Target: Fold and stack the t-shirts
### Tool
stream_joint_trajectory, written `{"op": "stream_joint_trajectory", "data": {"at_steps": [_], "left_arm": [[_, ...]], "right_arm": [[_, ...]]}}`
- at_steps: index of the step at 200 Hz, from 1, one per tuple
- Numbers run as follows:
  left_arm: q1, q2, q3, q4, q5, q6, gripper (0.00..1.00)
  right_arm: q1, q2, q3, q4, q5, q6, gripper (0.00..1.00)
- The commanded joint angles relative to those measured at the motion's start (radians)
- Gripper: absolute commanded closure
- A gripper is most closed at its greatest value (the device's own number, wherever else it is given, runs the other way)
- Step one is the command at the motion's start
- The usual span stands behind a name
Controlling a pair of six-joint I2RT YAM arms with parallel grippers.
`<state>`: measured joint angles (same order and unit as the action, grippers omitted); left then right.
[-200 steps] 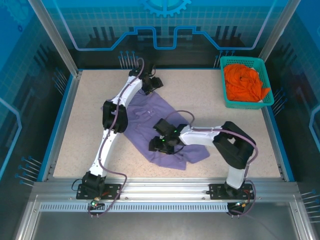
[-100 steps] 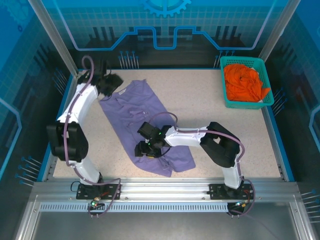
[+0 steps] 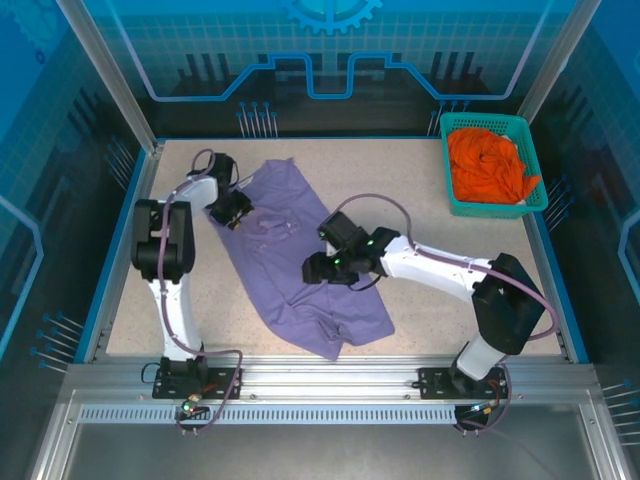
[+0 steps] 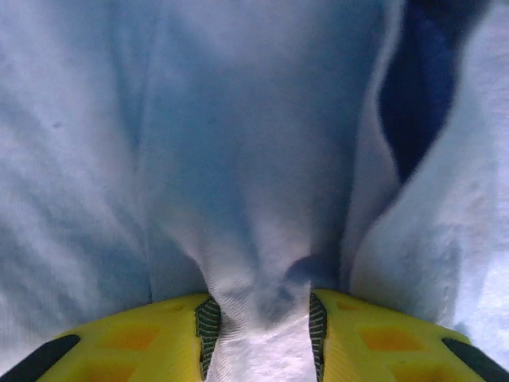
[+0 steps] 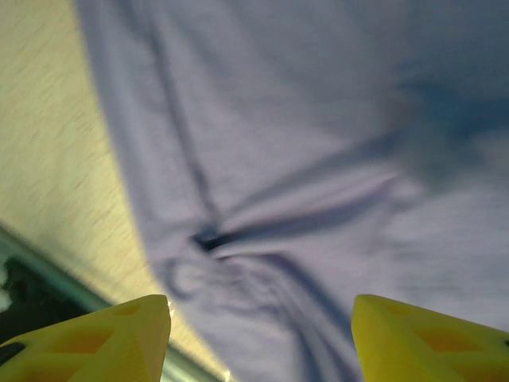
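The lavender t-shirt [image 3: 278,250] lies crumpled on the table, running from back left to front middle. At its upper left edge my left gripper [image 3: 232,209] is part open over a bunched fold of it. In the left wrist view the fabric [image 4: 238,143] lies between the ribbed pads [image 4: 208,328], which stand apart. My right gripper [image 3: 320,268] hovers over the shirt's right side. In the blurred right wrist view it [image 5: 262,342] stands open above the wrinkled cloth [image 5: 318,119], with nothing between its fingers. The orange t-shirt [image 3: 488,162] lies heaped in the basket.
A teal mesh basket [image 3: 495,208] stands at the back right corner. Bare speckled table [image 3: 430,210] stretches between the shirt and the basket. Blue walls and a metal frame ring the table. The right wrist view shows the table's edge [image 5: 48,263] near the shirt.
My left gripper came from the back of the table down onto the shirt's upper left edge and closed partway over a fold. My right gripper rose. The shirt has shifted.
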<state>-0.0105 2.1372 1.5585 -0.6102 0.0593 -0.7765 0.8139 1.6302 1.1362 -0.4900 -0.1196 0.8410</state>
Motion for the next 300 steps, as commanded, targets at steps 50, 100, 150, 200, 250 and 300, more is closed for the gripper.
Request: {"op": "stream_joint_trajectory", "data": {"at_steps": [50, 100, 150, 200, 250, 300], "left_arm": [[-0.192, 0.380, 0.565, -0.255, -0.003, 0.054, 0.59], [-0.256, 0.639, 1.049, -0.359, 0.039, 0.036, 0.56], [-0.203, 0.632, 1.053, -0.215, 0.142, 0.027, 0.49], [-0.152, 0.493, 1.010, -0.164, 0.289, 0.060, 0.35], [-0.137, 0.230, 0.599, -0.032, 0.229, 0.040, 0.43], [-0.138, 0.281, 0.504, -0.043, 0.211, 0.070, 0.66]], "right_arm": [[-0.184, 0.009, -0.239, 0.056, -0.040, 0.052, 0.39], [-0.245, -0.035, -0.262, 0.050, -0.013, 0.053, 0.38], [-0.344, 0.003, -0.107, -0.037, 0.022, -0.020, 0.38], [-0.431, 0.217, 0.187, -0.092, 0.061, -0.072, 0.39], [-0.509, 0.579, 0.659, -0.207, 0.034, -0.115, 0.51], [-0.523, 0.866, 0.996, -0.269, -0.028, -0.120, 0.65]]}}
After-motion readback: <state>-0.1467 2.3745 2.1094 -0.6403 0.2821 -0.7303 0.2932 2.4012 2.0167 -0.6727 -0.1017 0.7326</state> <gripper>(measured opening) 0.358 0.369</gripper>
